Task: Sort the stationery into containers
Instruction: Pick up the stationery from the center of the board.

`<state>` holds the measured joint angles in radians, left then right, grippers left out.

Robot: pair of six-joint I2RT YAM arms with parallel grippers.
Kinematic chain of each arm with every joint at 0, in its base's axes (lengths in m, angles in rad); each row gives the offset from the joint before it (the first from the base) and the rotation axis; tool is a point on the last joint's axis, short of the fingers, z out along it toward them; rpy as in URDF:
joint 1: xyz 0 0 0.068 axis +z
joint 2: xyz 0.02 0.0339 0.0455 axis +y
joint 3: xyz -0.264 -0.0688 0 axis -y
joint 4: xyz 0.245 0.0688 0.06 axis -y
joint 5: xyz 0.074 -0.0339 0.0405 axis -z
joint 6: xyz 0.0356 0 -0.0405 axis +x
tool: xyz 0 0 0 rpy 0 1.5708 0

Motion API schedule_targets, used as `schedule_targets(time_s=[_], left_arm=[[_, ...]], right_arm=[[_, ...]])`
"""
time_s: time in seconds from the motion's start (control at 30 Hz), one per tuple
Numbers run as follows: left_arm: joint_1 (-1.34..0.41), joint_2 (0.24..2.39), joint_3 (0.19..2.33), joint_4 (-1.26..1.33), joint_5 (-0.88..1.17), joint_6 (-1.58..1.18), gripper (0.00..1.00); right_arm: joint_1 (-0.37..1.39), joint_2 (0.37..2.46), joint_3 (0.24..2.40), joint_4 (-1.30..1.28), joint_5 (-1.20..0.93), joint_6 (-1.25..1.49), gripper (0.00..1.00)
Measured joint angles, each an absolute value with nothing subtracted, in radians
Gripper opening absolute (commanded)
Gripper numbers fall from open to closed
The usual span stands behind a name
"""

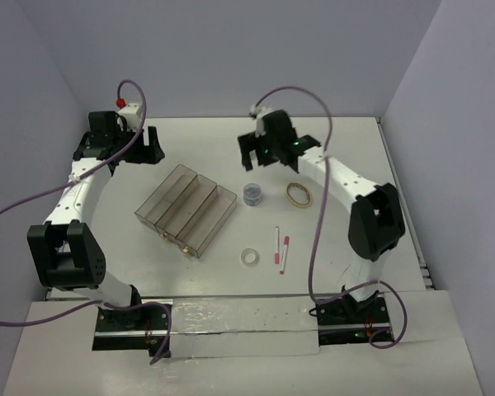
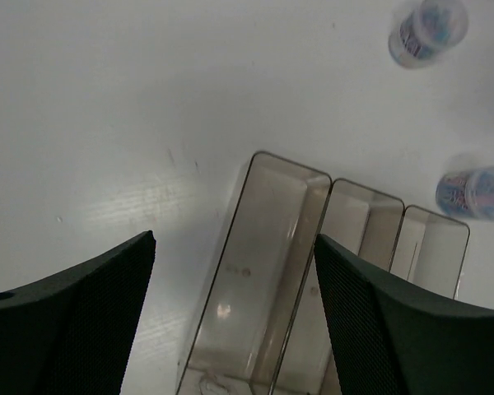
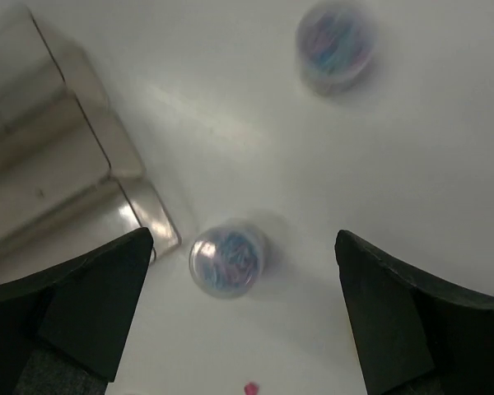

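The clear brownish three-compartment tray [image 1: 186, 211] lies left of centre, with nothing visible in it; it also shows in the left wrist view [image 2: 263, 271] and the right wrist view [image 3: 58, 181]. One blue-filled jar [image 1: 252, 195] stands by the tray's right corner. Both jars show in the left wrist view [image 2: 426, 31] [image 2: 473, 192] and the right wrist view [image 3: 227, 257] [image 3: 336, 41]. The tan tape roll [image 1: 299, 195], the white tape ring [image 1: 249, 256] and two pens [image 1: 276, 244] [image 1: 285, 253] lie on the table. My left gripper [image 1: 120, 155] [image 2: 235, 241] is open above the tray's far end. My right gripper [image 1: 270, 157] [image 3: 243, 239] is open above the jars.
The white table [image 1: 371, 165] is walled by a grey backdrop at the back and sides. My two arm bases [image 1: 132, 318] stand at the near edge. A red pen end [image 3: 251, 388] shows at the bottom of the right wrist view.
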<state>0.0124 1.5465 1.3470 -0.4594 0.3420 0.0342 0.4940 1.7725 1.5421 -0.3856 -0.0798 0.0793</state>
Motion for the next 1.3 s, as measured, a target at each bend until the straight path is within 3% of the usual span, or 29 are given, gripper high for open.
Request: schedule_targets(time_s=[0.17, 0.6, 0.7, 0.83, 0.93, 1.13, 1.3], left_arm=[[0.013, 1.482, 1.290, -0.493, 0.344, 0.041, 0.86], [0.012, 1.315, 1.212, -0.488, 0.341, 0.066, 0.86], [0.012, 1.314, 1.206, -0.490, 0.335, 0.068, 0.86], [0.012, 1.312, 1.198, -0.490, 0.323, 0.073, 0.86], [0.012, 1.308, 1.189, -0.490, 0.314, 0.076, 0.86], [0.012, 1.301, 1.184, -0.490, 0.302, 0.088, 0.86], [0.013, 1.294, 1.184, -0.490, 0.294, 0.087, 0.86]], right_arm=[[0.598, 1.850, 1.450, -0.525, -0.079, 0.020, 1.00], [0.596, 1.983, 1.500, -0.553, -0.033, 0.005, 0.97], [0.596, 2.031, 1.524, -0.553, -0.027, 0.000, 0.83], [0.596, 2.059, 1.562, -0.553, -0.038, -0.017, 0.42], [0.596, 2.061, 1.570, -0.550, -0.043, -0.024, 0.20], [0.596, 2.027, 1.560, -0.562, -0.015, -0.025, 0.12], [0.621, 1.880, 1.564, -0.575, 0.030, -0.020, 0.08]])
